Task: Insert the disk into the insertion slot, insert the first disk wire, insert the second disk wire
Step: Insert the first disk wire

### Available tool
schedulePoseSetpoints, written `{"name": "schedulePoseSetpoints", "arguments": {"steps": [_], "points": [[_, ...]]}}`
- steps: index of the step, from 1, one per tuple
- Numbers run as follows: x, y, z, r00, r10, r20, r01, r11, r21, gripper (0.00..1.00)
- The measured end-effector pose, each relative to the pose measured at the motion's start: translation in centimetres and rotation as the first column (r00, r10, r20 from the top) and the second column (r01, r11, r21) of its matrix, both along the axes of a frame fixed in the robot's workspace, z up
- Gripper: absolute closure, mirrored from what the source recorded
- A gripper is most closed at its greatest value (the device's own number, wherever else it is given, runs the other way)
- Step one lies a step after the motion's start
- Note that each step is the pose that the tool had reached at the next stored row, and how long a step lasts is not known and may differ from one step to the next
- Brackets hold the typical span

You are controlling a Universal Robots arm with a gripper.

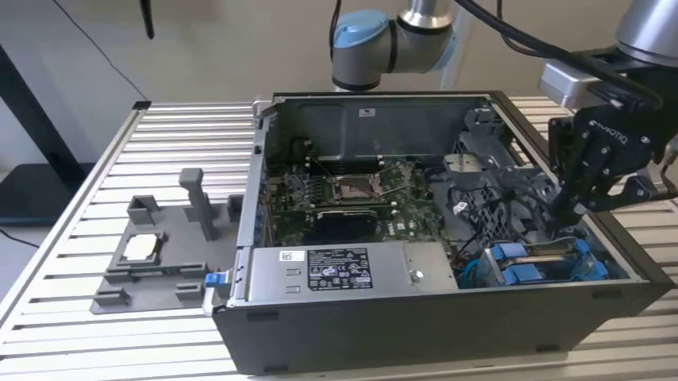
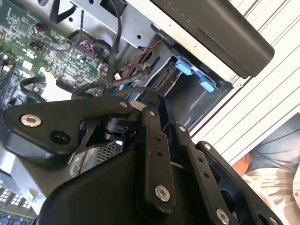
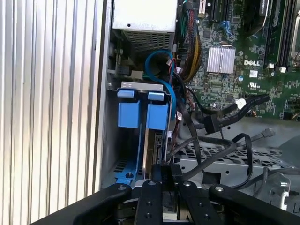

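The disk [image 3: 151, 149] stands on edge inside the insertion slot [image 3: 111, 140], with its blue carrier tabs [image 3: 143, 114] at the bay's mouth. In the exterior view the disk [image 1: 545, 254] sits low in the case's near right corner, between blue rails. My gripper [image 1: 564, 216] hangs just above and behind that bay. Its fingers [image 3: 151, 185] are drawn close together on a black disk wire [image 3: 211, 159], which loops away over the perforated metal tray. In the second wrist view my gripper [image 2: 151, 101] points at the bay beside the tangle of black wires.
The open computer case [image 1: 424, 325] lies on a slatted aluminium table [image 1: 180, 135]. A silver box with a white sticker [image 1: 339, 270] and the motherboard [image 1: 350, 190] fill the case's left part. A grey fixture [image 1: 159, 254] stands on the exterior view's left. A person's sleeve [image 2: 276, 178] is nearby.
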State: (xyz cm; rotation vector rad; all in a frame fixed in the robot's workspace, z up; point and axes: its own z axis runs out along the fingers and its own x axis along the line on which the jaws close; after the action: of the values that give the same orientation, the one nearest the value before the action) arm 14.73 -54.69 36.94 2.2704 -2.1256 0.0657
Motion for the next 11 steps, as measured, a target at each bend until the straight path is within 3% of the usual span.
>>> {"name": "schedulePoseSetpoints", "arguments": {"steps": [5,11], "points": [[0.12,-0.13,-0.38,0.9999,-0.011,-0.0042,0.011,0.9999,0.0028,0.81],[0.13,-0.13,-0.89,0.9973,-0.073,-0.0045,0.073,0.9973,0.0067,0.81]]}}
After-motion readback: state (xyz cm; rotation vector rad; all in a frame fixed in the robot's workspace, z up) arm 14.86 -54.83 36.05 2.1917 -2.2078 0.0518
